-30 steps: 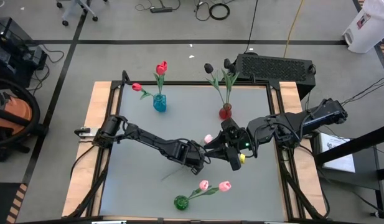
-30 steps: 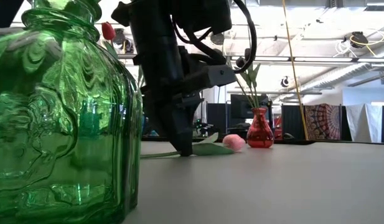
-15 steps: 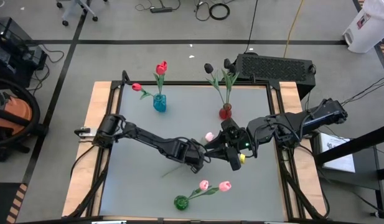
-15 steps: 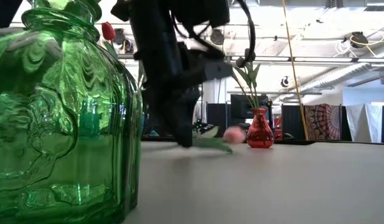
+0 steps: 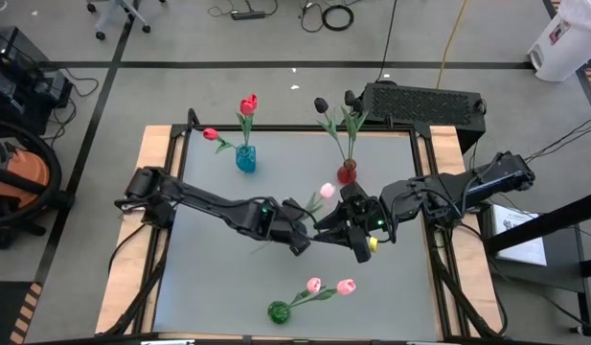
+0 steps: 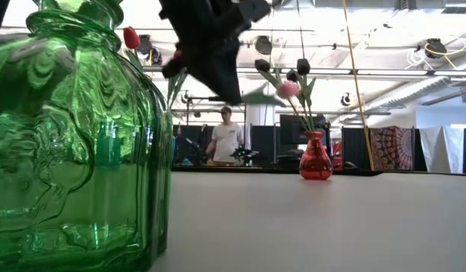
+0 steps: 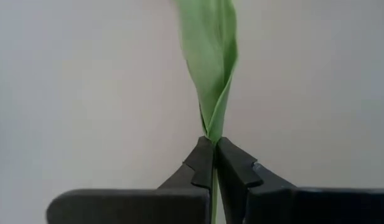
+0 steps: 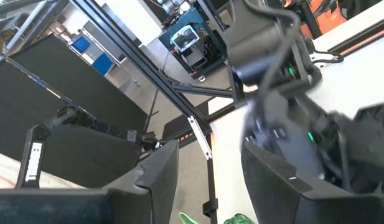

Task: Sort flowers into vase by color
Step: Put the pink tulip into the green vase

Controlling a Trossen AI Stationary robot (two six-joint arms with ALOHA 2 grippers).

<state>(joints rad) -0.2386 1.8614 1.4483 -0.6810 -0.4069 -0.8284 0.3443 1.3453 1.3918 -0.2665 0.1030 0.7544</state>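
My left gripper (image 5: 297, 237) is over the table's middle, shut on a pink tulip whose head (image 5: 326, 191) points toward the red vase (image 5: 347, 173). In the low view the tulip head (image 6: 288, 88) hangs in the air beside my left gripper (image 6: 231, 92). My right gripper (image 5: 331, 230) waits open just right of it. The green vase (image 5: 278, 311) at the near edge holds two pink tulips (image 5: 329, 287). Two red tulips (image 5: 248, 103) stand in the blue vase (image 5: 245, 159). The red vase holds black tulips (image 5: 321, 103). My left gripper pinches the pink tulip between its two fingertips at the stem, right where the green leaf (image 7: 210, 127) starts. The tulip is lifted clear of the table and lies about level, with its head away from the fingers.
The big green vase (image 6: 74, 143) fills the left of the low view. A black box (image 5: 424, 103) sits at the table's far right corner. A person (image 6: 226, 140) stands in the room behind. Bare table (image 5: 209, 278) lies left of the green vase.
My left gripper has risen from the table and moved a little toward the far left, staying shut on the pink tulip. The tulip, which lay on the table, is now lifted clear, its head nearer the red vase.
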